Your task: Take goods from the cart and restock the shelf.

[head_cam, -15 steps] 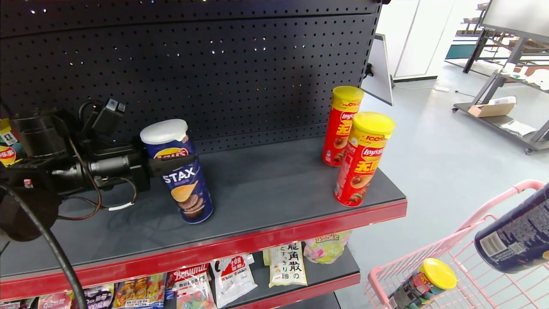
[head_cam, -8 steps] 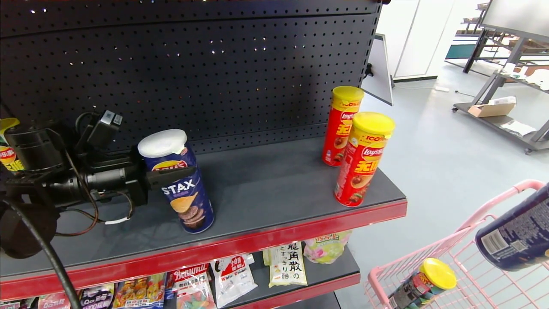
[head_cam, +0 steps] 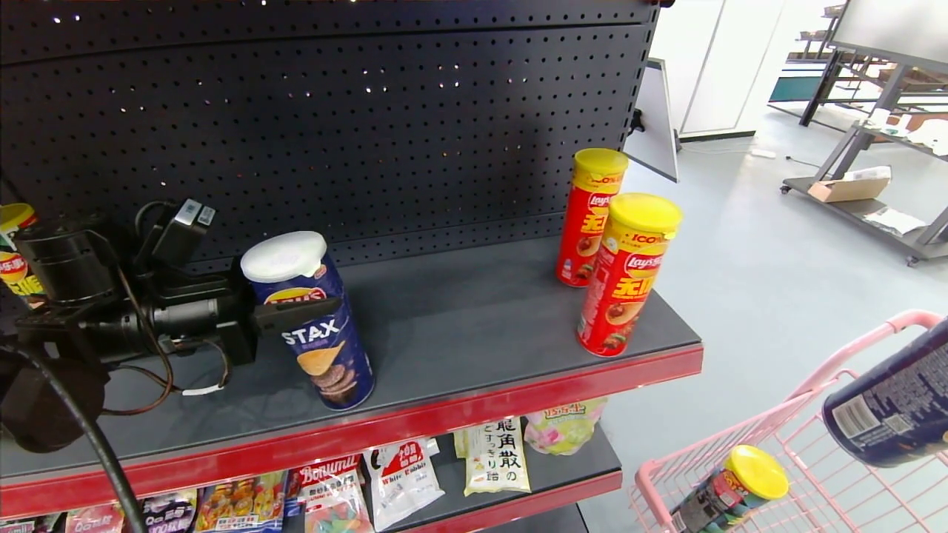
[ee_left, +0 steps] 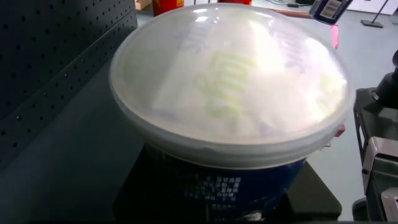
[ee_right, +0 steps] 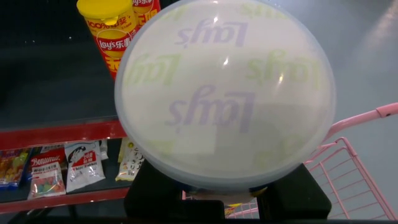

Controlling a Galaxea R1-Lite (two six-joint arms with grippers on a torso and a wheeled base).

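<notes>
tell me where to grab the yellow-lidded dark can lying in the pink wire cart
Grip the dark yellow-lidded can across its round mid-body, coming down from above: it lies tilted inside the pink wire cart, whose walls block the sides.

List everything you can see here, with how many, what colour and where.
shelf: one, grey top with red front edge, straight ahead.
pegboard: one, black, behind the shelf.
red cans: two, red with yellow lids, upright at the shelf's right end.
blue can: one, blue with white lid, shelf's left front.
second blue can: one, dark blue, in the air above the cart.
cart: one, pink, lower right.
lying can: one, dark with yellow lid, inside the cart.
snack packets: several, mixed colours, lower shelf.
left gripper: shut on the blue can.
right gripper: holding the second blue can.
</notes>
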